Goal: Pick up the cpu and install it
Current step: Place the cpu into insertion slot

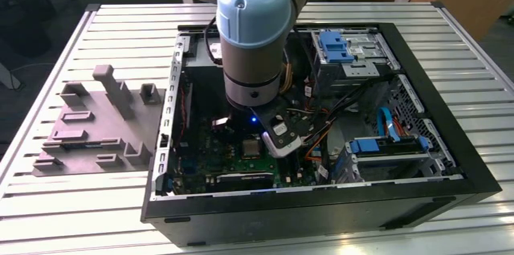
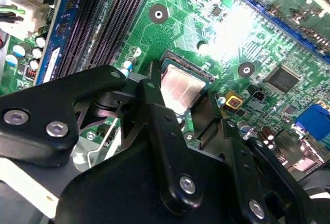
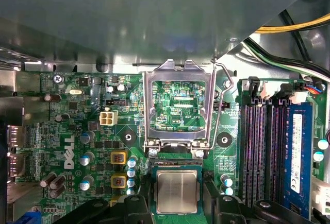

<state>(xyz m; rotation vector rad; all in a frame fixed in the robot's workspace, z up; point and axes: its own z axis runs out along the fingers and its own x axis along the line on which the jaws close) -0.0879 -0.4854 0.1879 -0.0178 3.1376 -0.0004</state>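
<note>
The cpu (image 3: 177, 190), a small square chip with a pale silver top, lies flat in the socket on the green motherboard (image 3: 67, 131). It is also visible in the second wrist view (image 2: 180, 90) and, small, in the exterior view (image 1: 251, 148). My gripper (image 3: 177, 194) (image 2: 181, 94) reaches down into the open computer case (image 1: 321, 207). Its black fingers (image 2: 153, 87) sit against two opposite edges of the chip, so it is shut on the cpu. The socket's metal load frame (image 3: 179, 105) stands flipped open beside the chip.
Dark memory slots (image 3: 260, 152) and a blue-labelled memory stick (image 3: 298, 152) run beside the socket. Yellow and black cables (image 3: 294, 26) hang close by. Drive bays with blue clips (image 1: 337, 46) fill the case's far side. A grey fixture block (image 1: 96, 129) sits on the slatted table.
</note>
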